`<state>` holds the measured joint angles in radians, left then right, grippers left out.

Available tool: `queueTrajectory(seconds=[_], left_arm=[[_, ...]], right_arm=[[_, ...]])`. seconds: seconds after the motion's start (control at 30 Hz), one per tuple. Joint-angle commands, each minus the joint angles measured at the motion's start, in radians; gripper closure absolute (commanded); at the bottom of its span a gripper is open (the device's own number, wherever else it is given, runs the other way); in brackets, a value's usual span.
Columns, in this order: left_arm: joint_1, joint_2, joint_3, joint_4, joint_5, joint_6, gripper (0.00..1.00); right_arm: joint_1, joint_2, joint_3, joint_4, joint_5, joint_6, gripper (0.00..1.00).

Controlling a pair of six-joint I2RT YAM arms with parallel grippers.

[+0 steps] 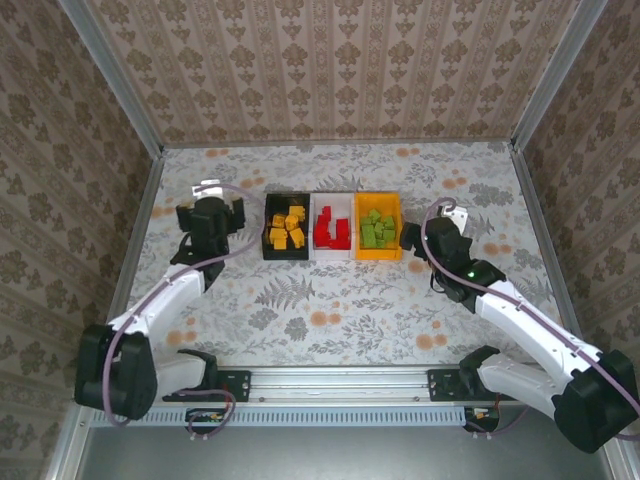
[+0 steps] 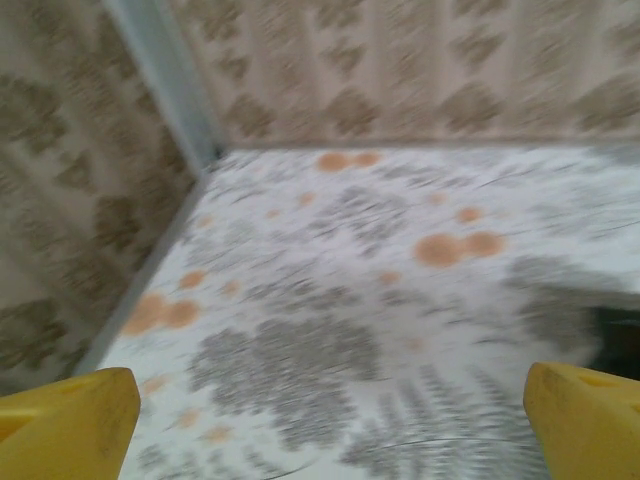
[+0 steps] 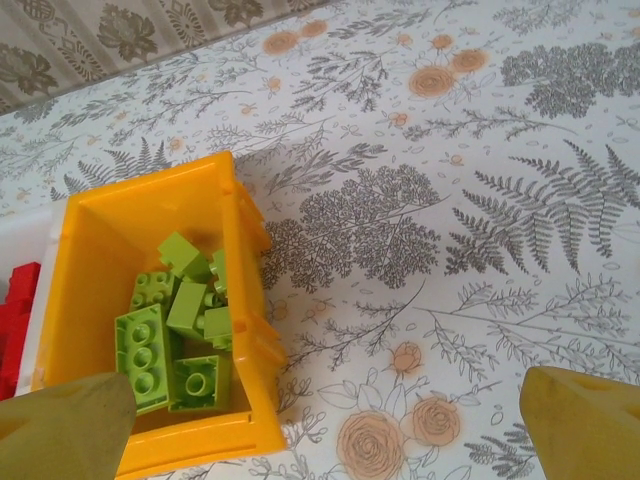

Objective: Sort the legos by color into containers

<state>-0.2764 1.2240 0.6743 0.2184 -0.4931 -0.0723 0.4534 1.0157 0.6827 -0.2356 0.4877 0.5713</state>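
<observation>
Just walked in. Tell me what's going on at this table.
This is a colour-sorting job, and it looks about done. The yellow bricks sit in the black bin, the red bricks in the white bin, and the green bricks in the orange-yellow bin. Every brick in sight is in a bin. The left gripper hangs open and empty beside the black bin. The right gripper is open and empty beside the orange-yellow one.

Left wrist view is all smeared. The floral table [image 2: 330, 300] is mush, and a dark thing [image 2: 622, 340] at the right edge is cut off, can't tell what it is. In the right wrist view the red legos [image 3: 15, 310] get chopped by the left edge, and a yellow fingertip [image 3: 60, 430] covers a near corner of the orange-yellow bin [image 3: 120, 215].
</observation>
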Motion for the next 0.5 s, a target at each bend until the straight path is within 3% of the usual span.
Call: queueTrajectory(seconds=[0.0, 0.27, 0.37, 0.47], left_arm=[[0.081, 0.094, -0.045, 0.099, 0.011, 0.076, 0.00], [0.157, 0.255, -0.192, 0.474, 0.145, 0.137, 0.00], [0.170, 0.283, -0.203, 0.518, 0.186, 0.138, 0.00], [0.214, 0.277, -0.214, 0.510, 0.296, 0.111, 0.00]], right_arm=[[-0.004, 0.013, -0.015, 0.074, 0.044, -0.067, 0.00], [-0.016, 0.013, -0.045, 0.117, 0.074, -0.118, 0.00], [-0.028, 0.009, -0.059, 0.156, 0.072, -0.182, 0.00], [-0.048, 0.011, -0.076, 0.230, 0.102, -0.265, 0.00]])
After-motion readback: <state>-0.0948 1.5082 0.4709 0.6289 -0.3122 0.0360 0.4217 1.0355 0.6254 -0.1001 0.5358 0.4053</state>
